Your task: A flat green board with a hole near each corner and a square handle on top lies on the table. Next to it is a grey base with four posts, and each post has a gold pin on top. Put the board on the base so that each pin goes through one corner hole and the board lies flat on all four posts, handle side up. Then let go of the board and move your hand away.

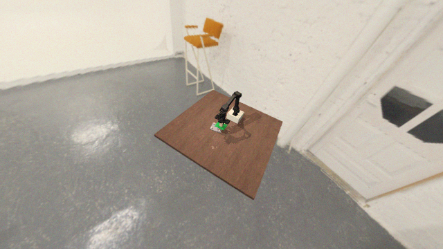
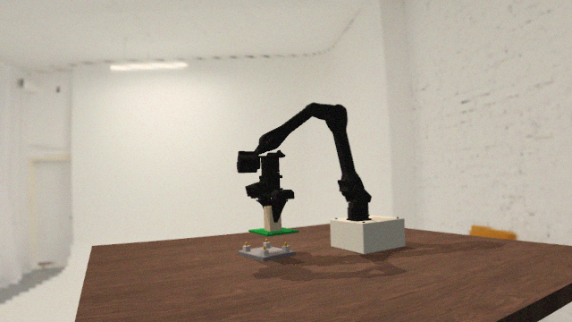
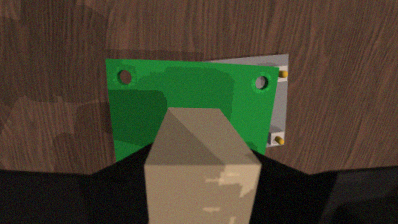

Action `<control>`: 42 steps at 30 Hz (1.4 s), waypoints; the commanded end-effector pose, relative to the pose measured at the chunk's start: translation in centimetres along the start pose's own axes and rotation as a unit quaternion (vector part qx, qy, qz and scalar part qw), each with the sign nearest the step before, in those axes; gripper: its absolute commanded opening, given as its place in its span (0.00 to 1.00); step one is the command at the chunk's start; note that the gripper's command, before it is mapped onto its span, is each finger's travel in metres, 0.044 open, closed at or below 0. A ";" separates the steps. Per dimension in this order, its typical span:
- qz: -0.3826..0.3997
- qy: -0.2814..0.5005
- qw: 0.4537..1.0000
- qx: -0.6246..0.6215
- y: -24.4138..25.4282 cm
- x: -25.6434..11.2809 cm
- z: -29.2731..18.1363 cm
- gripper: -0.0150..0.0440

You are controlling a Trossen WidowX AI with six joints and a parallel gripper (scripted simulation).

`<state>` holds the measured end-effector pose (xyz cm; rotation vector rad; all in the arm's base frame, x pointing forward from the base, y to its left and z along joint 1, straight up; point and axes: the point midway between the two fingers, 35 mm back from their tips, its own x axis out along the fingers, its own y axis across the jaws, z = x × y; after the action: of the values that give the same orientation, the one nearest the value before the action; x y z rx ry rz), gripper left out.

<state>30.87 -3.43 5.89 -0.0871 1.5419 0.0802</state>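
The green board (image 1: 222, 127) (image 2: 288, 231) (image 3: 195, 82) hangs roughly level, handle side up, above the grey base (image 1: 213, 128) (image 2: 278, 254) (image 3: 280, 107), with a gap between them. My gripper (image 1: 221, 122) (image 2: 273, 216) (image 3: 195, 146) is shut on its tan square handle (image 2: 268, 217) (image 3: 200, 195). In the wrist view the board sits left of the base's right edge, slightly turned against it. Two gold pins (image 3: 284, 74) (image 3: 280, 140) show beyond the board's right edge. Grey shows through the upper right hole, brown wood through the upper left. The near holes and other pins are hidden there.
The arm's white mounting block (image 1: 235, 115) (image 2: 385, 235) stands beside the board and base on the brown table (image 1: 239, 166) (image 2: 179, 277). An orange chair (image 1: 213, 28) stands beyond the table's edge.
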 end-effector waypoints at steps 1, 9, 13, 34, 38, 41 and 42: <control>-0.002 -0.001 1.000 -0.018 -1.3 -0.1 0.2 0.25; -0.002 0.000 0.999 -0.046 -3.4 -0.1 0.1 0.25; -0.002 0.000 0.998 -0.060 -4.5 -0.1 0.1 0.25; -0.001 0.002 0.998 -0.066 -5.1 0.1 -0.1 0.25; -0.001 0.002 0.998 -0.068 -5.3 0.3 -0.1 0.25; -0.002 0.002 0.997 -0.072 -5.5 0.6 -0.1 0.25; -0.002 0.002 0.997 -0.074 -5.6 0.7 -0.1 0.25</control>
<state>31.34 -8.73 5.55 -0.1963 1.5390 0.1828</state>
